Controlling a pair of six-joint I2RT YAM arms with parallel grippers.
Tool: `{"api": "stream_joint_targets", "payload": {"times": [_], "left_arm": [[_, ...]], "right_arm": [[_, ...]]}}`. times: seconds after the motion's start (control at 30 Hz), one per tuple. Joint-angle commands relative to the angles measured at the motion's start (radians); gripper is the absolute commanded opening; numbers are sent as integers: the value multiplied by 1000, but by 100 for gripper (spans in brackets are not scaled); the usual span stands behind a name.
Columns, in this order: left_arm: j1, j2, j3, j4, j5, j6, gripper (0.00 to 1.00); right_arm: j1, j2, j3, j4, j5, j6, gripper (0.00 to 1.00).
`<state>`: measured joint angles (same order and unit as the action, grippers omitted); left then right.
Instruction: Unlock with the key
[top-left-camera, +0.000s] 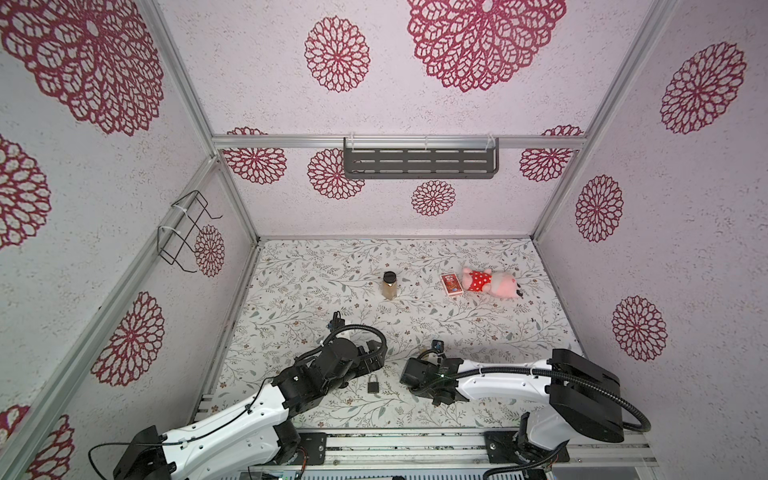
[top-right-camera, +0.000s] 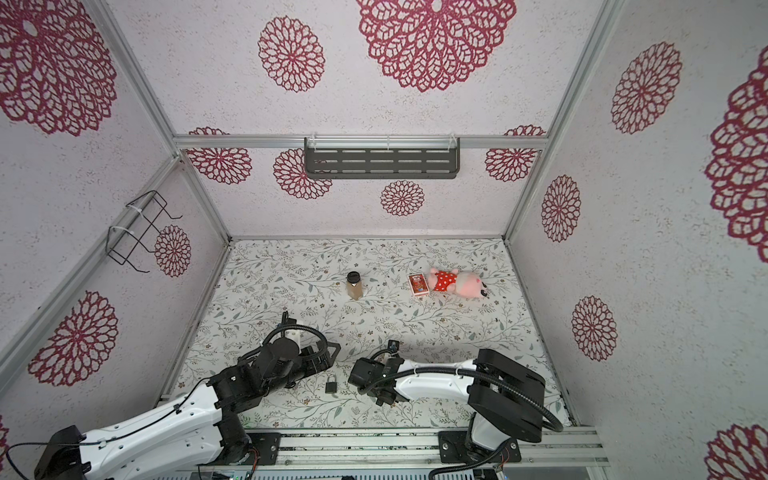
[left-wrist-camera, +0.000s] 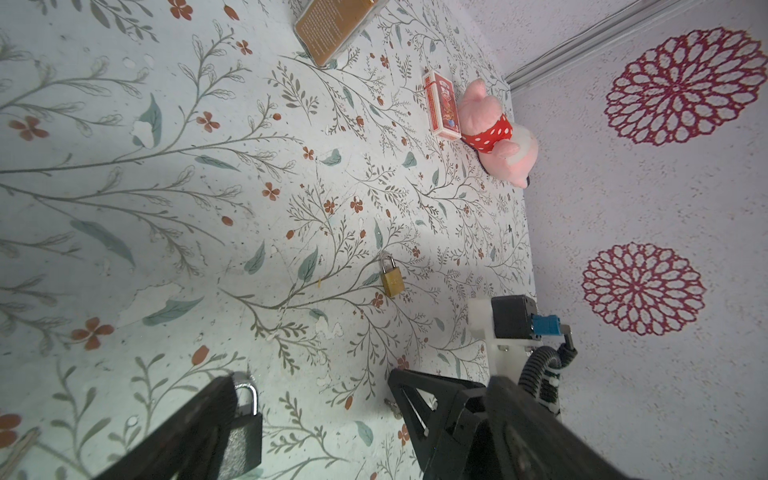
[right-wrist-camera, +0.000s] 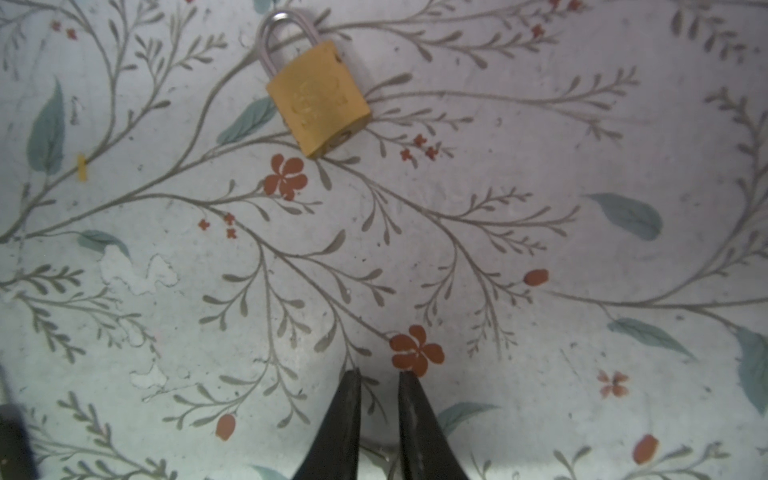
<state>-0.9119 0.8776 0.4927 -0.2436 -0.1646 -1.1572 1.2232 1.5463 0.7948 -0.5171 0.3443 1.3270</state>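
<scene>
Padlocks number two on this desk (top-left-camera: 457, 332). The dark padlock (top-left-camera: 372, 385) lies flat close to the front edge, about midway along it. Its long axis runs front to back with the shackle toward the far edge, so its keyway end should face the front.

Just behind it the left gripper (left-wrist-camera: 349, 376) hovers with jaws spread wide and nothing in them. In the left wrist view the lock sits right beside one finger; whether they touch I cannot tell.

Just to the lock's right, the right gripper (right-wrist-camera: 379, 374) is low over the desk, its fingers drawn close with a slim gap. A small silvery piece that I take for the key (right-wrist-camera: 380, 454) shows in that gap nearer the finger roots. Whether it is pinched or merely lies beneath is unclear, as is its long axis.

Beyond those fingertips, deeper onto the desk, lies the brass padlock (right-wrist-camera: 318, 97), skewed to the fingers' line, shackle pointing away.

Which lock is meant I cannot say. The left arm is nearer the dark one, the right arm nearer the key and the brass one.

Near the far edge stands a jar (top-left-camera: 390, 286). Toward the far right corner a card box (top-left-camera: 451, 284) lies just beside a plush pig (top-left-camera: 492, 283).
</scene>
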Motion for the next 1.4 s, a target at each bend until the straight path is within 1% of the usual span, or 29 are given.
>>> {"api": "stream_joint_targets", "payload": {"times": [0.0,0.13,0.3,0.97,1.1,1.37], "left_arm": [[-10,-9,1,17,15,-7,97],[-11,-17,-3,13,15,-12,97],[-11,-23,-8,12,19,-22,97],[-10,-36,-19,5,28,-35,97],[-11,-31,-20,10,32,-36,97],[-12,-28,-22,10,34,-35,97]], "right_arm": [[16,-34,32,-98,33,17,27],[32,-37,45,-149,37,26,34],[48,-52,46,-168,45,40,34],[58,-48,-15,-100,-8,58,22],[58,-51,-26,-98,-13,61,18],[58,-76,-34,-106,-11,63,15]]}}
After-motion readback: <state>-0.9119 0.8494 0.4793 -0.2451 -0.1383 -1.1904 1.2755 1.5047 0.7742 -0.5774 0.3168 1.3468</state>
